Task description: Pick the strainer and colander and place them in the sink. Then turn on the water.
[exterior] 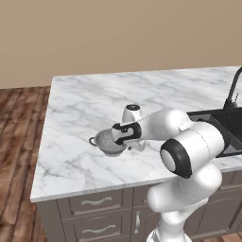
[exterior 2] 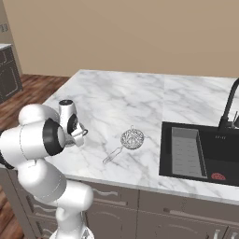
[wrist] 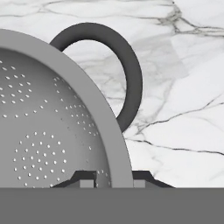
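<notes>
Hand view: gripper (wrist: 113,180) seemingly straddles perforated grey colander (wrist: 39,131) rim

No readable text, label, brand or number appears anywhere. The sink (exterior 2: 186,173) carries a faint row of pale marks on its rim at about 2 o'clock from its rack (exterior 2: 186,153), possibly lettering, but too small to read.

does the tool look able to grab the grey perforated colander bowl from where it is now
Probably yes: the tool sits right at the grey perforated metal colander, a fingertip on either side of its rim beside a dark loop handle, with nothing between them.
</notes>
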